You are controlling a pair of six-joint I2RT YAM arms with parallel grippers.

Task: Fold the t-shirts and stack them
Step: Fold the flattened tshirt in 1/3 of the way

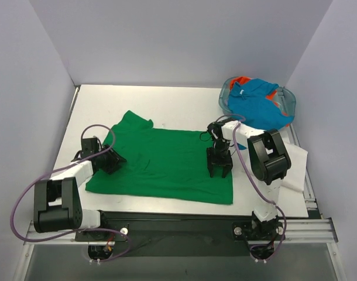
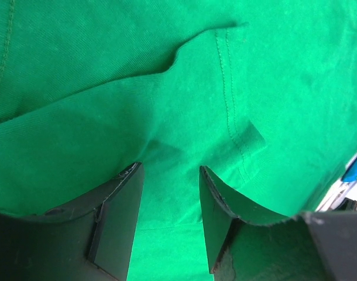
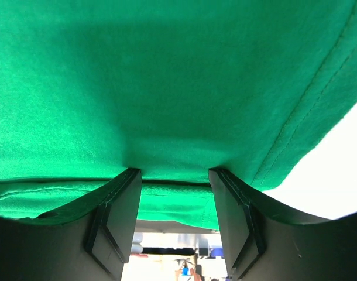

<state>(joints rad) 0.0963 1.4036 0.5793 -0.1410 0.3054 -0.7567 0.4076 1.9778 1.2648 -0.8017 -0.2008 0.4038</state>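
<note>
A white counter (image 1: 167,99) carries a bright green cotton t-shirt (image 1: 161,161), spread flat across its middle with one sleeve pointing to the far left. In the far right corner, a crumpled turquoise blue t-shirt (image 1: 257,102) fills a translucent tub (image 1: 224,96), and an orange-red t-shirt (image 1: 243,80) peeks out from beneath it. The left gripper (image 1: 111,161) sits at the green shirt's left edge, jaws apart over the cloth. The right gripper (image 1: 219,171) points down near the shirt's right edge, jaws apart, with green fabric across the gap.
</note>
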